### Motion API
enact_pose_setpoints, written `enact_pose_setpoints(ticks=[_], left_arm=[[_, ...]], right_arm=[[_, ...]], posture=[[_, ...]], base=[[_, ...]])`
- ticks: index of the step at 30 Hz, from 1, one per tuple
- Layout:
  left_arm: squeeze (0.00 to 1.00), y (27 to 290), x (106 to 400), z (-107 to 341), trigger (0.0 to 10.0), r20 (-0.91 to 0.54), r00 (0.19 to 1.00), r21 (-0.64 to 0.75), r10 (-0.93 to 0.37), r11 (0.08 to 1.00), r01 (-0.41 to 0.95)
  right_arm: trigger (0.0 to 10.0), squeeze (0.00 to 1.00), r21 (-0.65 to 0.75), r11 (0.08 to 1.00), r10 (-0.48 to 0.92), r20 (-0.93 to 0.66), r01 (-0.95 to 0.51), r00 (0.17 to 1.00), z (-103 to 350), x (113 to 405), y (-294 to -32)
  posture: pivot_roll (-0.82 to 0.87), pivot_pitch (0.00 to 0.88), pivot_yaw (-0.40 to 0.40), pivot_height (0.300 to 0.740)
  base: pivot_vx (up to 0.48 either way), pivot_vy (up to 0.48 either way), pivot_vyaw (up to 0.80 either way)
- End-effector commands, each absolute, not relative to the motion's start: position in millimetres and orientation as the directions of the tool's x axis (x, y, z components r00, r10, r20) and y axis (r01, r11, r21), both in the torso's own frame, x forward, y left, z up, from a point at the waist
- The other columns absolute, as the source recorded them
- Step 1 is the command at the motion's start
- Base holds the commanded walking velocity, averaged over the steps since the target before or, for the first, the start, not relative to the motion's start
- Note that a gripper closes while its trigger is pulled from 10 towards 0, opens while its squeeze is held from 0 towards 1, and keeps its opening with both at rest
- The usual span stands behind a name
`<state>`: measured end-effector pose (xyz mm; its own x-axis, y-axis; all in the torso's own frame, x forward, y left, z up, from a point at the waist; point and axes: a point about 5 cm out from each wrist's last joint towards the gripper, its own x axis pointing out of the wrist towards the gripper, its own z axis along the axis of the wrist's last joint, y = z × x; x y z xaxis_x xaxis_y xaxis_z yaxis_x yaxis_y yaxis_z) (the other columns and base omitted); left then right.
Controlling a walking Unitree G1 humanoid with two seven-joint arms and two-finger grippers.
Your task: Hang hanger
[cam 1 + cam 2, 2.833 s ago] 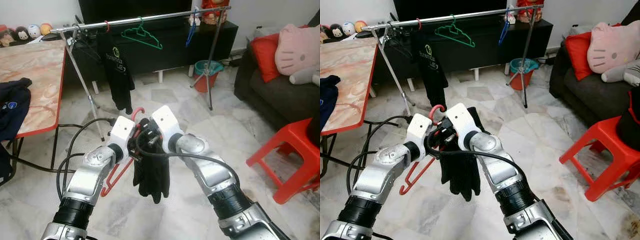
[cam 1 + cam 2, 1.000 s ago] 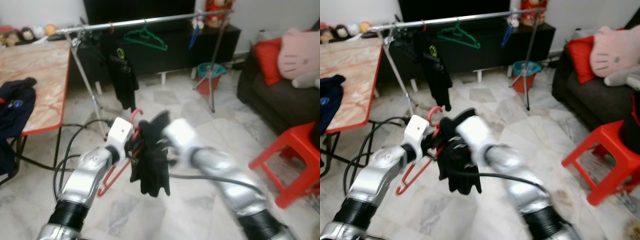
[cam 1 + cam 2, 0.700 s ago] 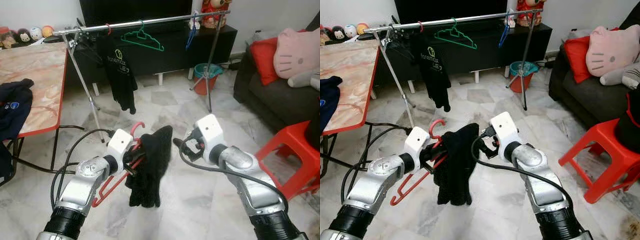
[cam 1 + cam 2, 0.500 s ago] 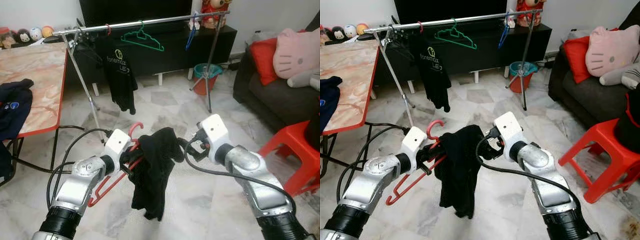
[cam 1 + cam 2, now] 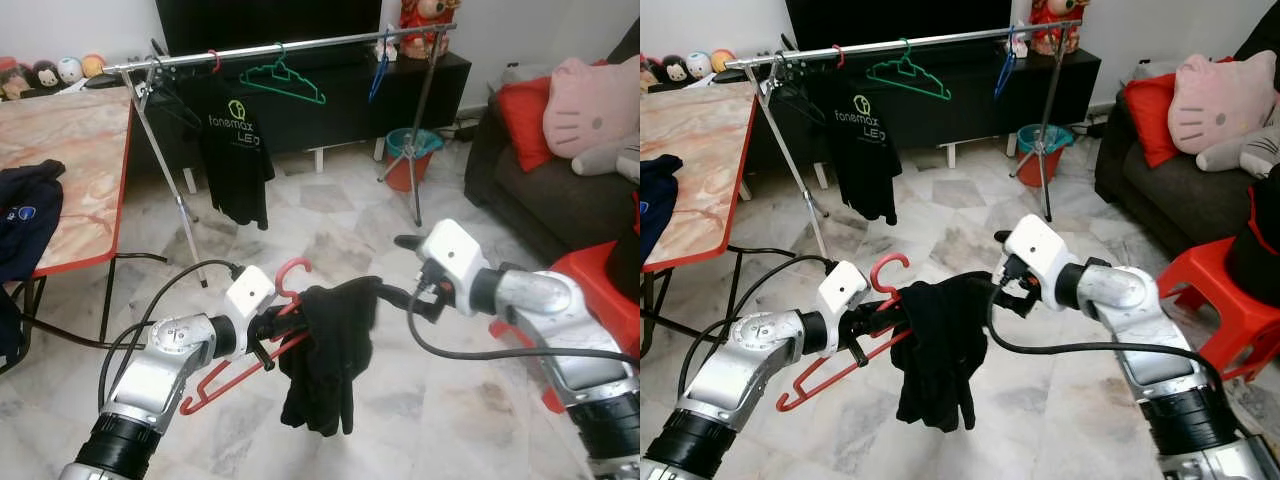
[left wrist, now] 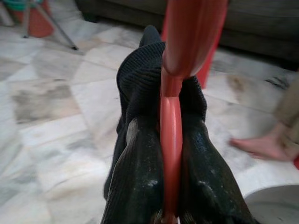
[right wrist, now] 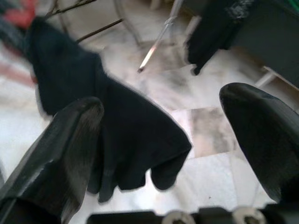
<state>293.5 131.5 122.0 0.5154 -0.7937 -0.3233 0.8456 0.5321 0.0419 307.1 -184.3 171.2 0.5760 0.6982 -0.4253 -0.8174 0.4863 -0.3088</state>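
Observation:
A red hanger (image 5: 232, 372) hangs tilted low over the floor, with my left gripper (image 5: 268, 330) shut on its neck below the hook. In the left wrist view the red hanger (image 6: 171, 135) runs between the two black fingers (image 6: 135, 186). A black garment (image 5: 328, 360) is draped over the hanger's right arm and hangs down. My right gripper (image 5: 396, 268) is open just right of the garment's upper edge. In the right wrist view the right gripper (image 7: 161, 98) has its fingers (image 7: 60, 149) spread wide, and the garment (image 7: 126, 135) lies beyond them. The clothes rack rail (image 5: 300, 42) stands at the back.
The rail carries a black T-shirt (image 5: 235, 150), a green hanger (image 5: 285, 78) and a blue hanger (image 5: 380, 60). A red-edged table (image 5: 70, 160) is on the left; a red stool (image 5: 600, 270) and a sofa (image 5: 550, 190) on the right. A person's foot (image 6: 261, 147) is nearby.
My right gripper has drawn off to the right and a little upward, and the garment's top now stretches along the hanger toward it. The left arm has shifted the hanger slightly right.

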Motion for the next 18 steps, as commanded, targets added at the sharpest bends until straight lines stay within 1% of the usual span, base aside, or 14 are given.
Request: enact_pose_setpoints(ticks=[1, 2, 4, 6, 8, 9, 13, 16, 18], left_arm=[[0.00, 127, 291, 134, 10.0, -0.291, 0.467, 0.044, -0.835, 0.475, 0.879], [0.00, 127, 289, 135, 10.0, -0.292, 0.446, 0.035, -0.846, 0.456, 0.889], [0.00, 126, 288, 135, 10.0, -0.297, 0.427, 0.027, -0.854, 0.440, 0.898], [0.00, 126, 285, 136, 10.0, -0.298, 0.398, 0.010, -0.868, 0.413, 0.910], [0.00, 126, 282, 136, 10.0, -0.304, 0.372, 0.001, -0.877, 0.391, 0.921], [0.00, 126, 282, 136, 10.0, -0.307, 0.366, 0.004, -0.878, 0.384, 0.923], [0.00, 125, 279, 137, 10.0, -0.314, 0.339, -0.009, -0.887, 0.360, 0.933], [0.00, 124, 277, 138, 10.0, -0.310, 0.329, -0.014, -0.892, 0.350, 0.937], [0.00, 122, 276, 139, 10.0, -0.307, 0.316, -0.020, -0.898, 0.339, 0.941]], right_arm=[[10.0, 0.00, -0.277, 0.417, 0.742, -0.447, -0.865, 0.501, 169, 303, -185], [10.0, 0.00, -0.237, 0.387, 0.759, -0.467, -0.891, 0.454, 166, 299, -187], [10.0, 0.00, -0.229, 0.348, 0.764, -0.492, -0.909, 0.417, 162, 296, -190], [10.0, 0.00, -0.235, 0.318, 0.744, -0.539, -0.918, 0.396, 157, 295, -196], [10.0, 0.00, -0.222, 0.310, 0.739, -0.556, -0.925, 0.381, 155, 295, -200], [10.0, 0.00, -0.214, 0.306, 0.745, -0.553, -0.928, 0.373, 155, 295, -201], [10.0, 0.00, -0.198, 0.243, 0.765, -0.562, -0.950, 0.313, 155, 295, -204], [10.0, 0.00, -0.193, 0.229, 0.776, -0.555, -0.954, 0.299, 153, 295, -204], [10.0, 0.00, -0.169, 0.216, 0.806, -0.525, -0.962, 0.273, 152, 295, -200]], posture=[[0.03, 0.000, 0.000, 0.740], [0.04, 0.000, 0.000, 0.740], [0.04, 0.000, 0.000, 0.740], [0.04, 0.000, 0.000, 0.740], [0.04, 0.000, 0.004, 0.740], [0.04, 0.000, 0.004, 0.740], [0.04, 0.000, 0.009, 0.740], [0.04, 0.000, 0.010, 0.740], [0.05, 0.000, 0.011, 0.740]], base=[[0.000, 0.000, 0.00], [0.000, 0.000, 0.00], [0.000, 0.000, 0.00], [0.000, 0.000, 0.00], [0.000, 0.000, 0.00], [0.000, 0.000, 0.00], [0.000, 0.000, 0.00], [0.000, 0.000, 0.00], [0.000, 0.000, 0.00]])
